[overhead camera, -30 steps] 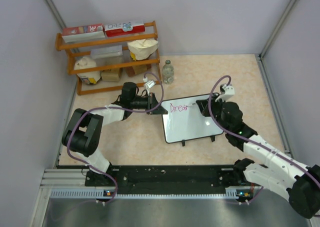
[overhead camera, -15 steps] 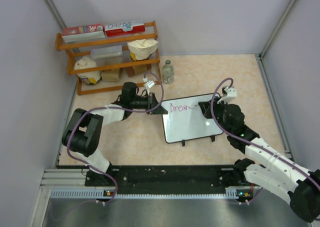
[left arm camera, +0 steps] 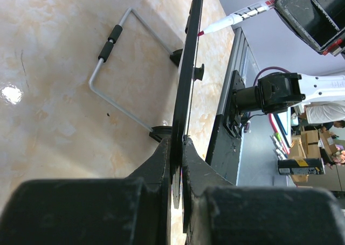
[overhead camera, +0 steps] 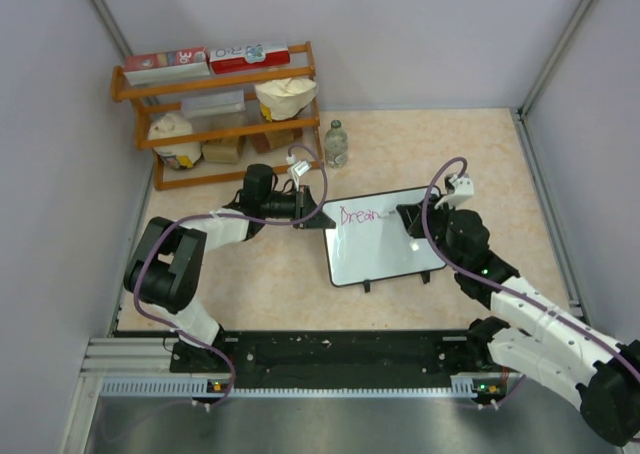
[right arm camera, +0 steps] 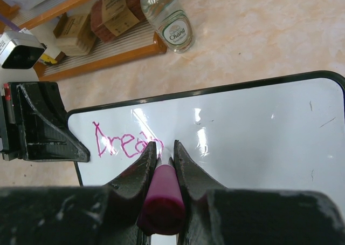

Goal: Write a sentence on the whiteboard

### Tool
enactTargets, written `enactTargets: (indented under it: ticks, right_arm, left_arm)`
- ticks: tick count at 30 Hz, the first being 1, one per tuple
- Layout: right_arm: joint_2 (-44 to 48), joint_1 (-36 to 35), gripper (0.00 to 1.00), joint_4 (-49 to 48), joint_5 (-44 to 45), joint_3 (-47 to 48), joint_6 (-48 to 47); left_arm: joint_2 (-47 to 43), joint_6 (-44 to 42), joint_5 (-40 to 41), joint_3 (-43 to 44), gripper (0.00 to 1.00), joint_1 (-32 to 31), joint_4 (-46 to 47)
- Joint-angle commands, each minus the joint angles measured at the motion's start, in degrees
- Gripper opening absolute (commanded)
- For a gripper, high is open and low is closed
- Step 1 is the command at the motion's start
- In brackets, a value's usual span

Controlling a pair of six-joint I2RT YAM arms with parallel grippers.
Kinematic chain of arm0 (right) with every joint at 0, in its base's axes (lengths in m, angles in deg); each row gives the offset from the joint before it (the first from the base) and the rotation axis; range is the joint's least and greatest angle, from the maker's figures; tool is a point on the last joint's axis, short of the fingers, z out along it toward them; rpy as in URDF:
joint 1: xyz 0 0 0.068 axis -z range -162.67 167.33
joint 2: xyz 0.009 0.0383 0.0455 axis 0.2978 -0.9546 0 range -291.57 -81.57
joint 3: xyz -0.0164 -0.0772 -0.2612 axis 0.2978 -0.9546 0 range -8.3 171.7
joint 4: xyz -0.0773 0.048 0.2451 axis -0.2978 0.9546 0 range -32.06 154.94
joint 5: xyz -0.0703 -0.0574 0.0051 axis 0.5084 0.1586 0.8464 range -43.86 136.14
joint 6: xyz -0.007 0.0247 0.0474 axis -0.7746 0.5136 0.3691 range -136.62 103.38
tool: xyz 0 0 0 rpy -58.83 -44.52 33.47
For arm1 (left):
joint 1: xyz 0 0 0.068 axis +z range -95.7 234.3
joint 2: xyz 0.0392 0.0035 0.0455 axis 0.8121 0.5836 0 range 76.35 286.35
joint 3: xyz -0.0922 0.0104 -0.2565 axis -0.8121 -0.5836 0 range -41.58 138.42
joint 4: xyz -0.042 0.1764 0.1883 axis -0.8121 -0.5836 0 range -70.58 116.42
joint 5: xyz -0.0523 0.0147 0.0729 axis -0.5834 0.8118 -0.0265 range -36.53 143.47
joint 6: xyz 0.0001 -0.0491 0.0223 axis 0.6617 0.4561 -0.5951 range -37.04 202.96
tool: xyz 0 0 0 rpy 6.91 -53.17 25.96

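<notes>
My left gripper is clamped tight on the left edge of the whiteboard, with the fingers pressed onto the black frame from both sides. The board sits mid-table between my two arms, on its little black feet, and there's a wire stand on its back side. My right gripper is pinching a pink marker, jaws squeezed on the barrel, tip down on the board near its far edge. The sentence reads just "Drean" right now, in pink letters at the board's far left corner, close to my left gripper. The marker tip sits right at the end of the last letter. The board surface is glossy white with a few glare spots. Beyond the board a water bottle stands just beside a wooden shelf loaded with boxes and bags.
</notes>
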Motion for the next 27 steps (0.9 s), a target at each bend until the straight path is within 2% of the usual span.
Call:
enactTargets:
  ticks: [1,14,27]
  right_arm:
    - [-1.1,0.6,0.00,-0.2,3.2,2.2,-0.9]
    - [-2.9,1.9,0.00,-1.0,3.6,4.3,-1.9]
    - [-1.3,2.6,0.00,0.4,1.5,2.4,-1.7]
  left_arm:
    - [-1.2,-2.6,3.5,1.0,0.00,-0.4,-0.9]
    - [-1.3,-2.6,3.4,1.1,0.00,-0.4,-1.1]
    - [-1.2,-2.7,3.6,1.1,0.00,-0.4,-1.2]
